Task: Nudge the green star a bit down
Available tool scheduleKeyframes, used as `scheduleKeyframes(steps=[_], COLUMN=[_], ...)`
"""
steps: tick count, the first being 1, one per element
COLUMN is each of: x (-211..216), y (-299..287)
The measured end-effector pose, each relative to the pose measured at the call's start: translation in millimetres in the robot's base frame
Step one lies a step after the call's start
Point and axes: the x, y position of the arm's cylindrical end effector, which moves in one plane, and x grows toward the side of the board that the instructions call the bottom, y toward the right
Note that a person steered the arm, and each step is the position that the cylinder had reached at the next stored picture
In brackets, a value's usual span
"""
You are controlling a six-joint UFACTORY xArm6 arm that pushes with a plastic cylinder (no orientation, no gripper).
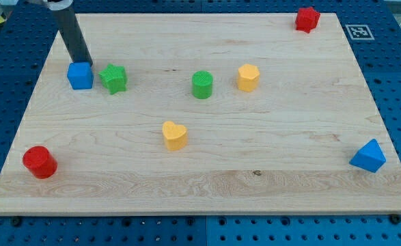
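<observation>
Resting at the blue cube's (80, 76) twelve o'clock edge, my tip (84, 62) holds nothing; the green star (114, 78) sits at the cube's three o'clock.

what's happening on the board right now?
An xArm6 with a plain rod is working a wooden board of small blocks; the job is to nudge the green star a bit down. My tip sits at the view's upper left, just above the blue cube, which is beside the star on its left. The tip is not touching the star. Other blocks are spread around: green cylinder, yellow hexagon, yellow heart.
</observation>
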Motion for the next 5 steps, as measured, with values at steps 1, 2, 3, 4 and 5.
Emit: scheduleKeyframes(steps=[1, 2, 3, 4, 5], x=[11.1, 14.9, 5.6, -18.9, -20.6], y=[0.0, 0.0, 0.0, 2.1, 29.1])
